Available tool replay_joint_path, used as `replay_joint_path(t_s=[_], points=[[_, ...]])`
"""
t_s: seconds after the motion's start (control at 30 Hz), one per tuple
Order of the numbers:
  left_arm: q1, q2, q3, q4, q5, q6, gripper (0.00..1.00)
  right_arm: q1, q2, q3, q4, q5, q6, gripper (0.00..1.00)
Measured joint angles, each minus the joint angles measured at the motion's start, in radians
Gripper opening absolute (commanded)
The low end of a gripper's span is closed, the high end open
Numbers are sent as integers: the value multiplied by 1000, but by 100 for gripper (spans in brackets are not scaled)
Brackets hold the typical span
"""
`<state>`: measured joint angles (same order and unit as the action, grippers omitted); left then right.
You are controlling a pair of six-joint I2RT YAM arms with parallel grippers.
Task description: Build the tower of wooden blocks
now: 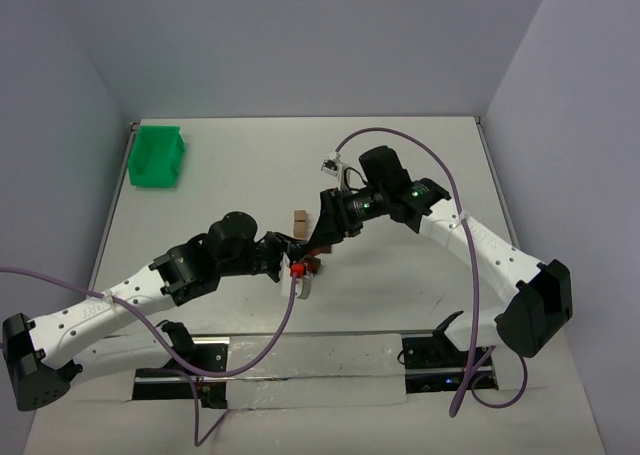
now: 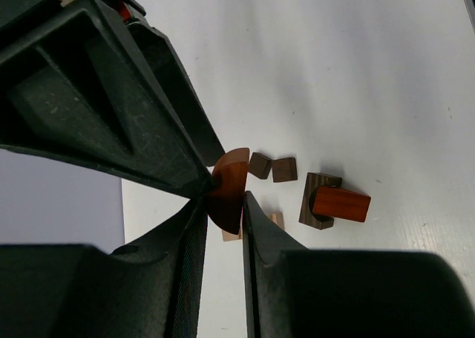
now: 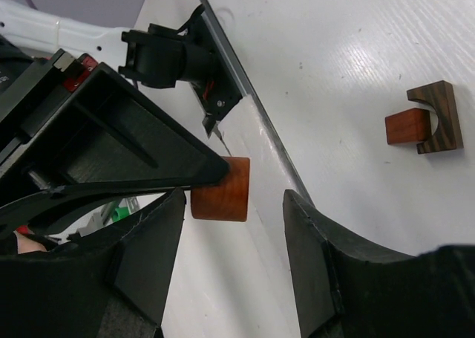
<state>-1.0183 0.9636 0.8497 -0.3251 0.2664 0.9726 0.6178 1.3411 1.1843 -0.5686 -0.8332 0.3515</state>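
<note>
Reddish-brown block (image 2: 231,183) inside left gripper (image 2: 228,197)

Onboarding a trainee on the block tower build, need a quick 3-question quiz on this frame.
1. True or false: the left gripper is shut on the reddish-brown half-round block.
2. Pick one. The right gripper is: A) shut on that block; B) open, a finger on each side of it; C) shut and empty.
3. What lies in the notch of the dark arch block?

Key: 1 true; 2 B; 3 a reddish-brown cuboid.
</note>
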Motion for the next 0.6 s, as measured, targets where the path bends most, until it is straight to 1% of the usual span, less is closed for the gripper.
replay_joint_path(t_s=[0.1,0.33,0.5,0.6], points=[[0,-5,-4,18,-16,-27,0,0,-1,-1,4,20,10,54],[0,-16,-23,46,-49,-68,0,0,-3,0,32,20,27,47],[0,-23,-25,46,-54,-76,0,2,-3,0,41,3,32,49],[0,-28,-25,48,-54,-77,0,2,-3,0,43,-6,33,59]])
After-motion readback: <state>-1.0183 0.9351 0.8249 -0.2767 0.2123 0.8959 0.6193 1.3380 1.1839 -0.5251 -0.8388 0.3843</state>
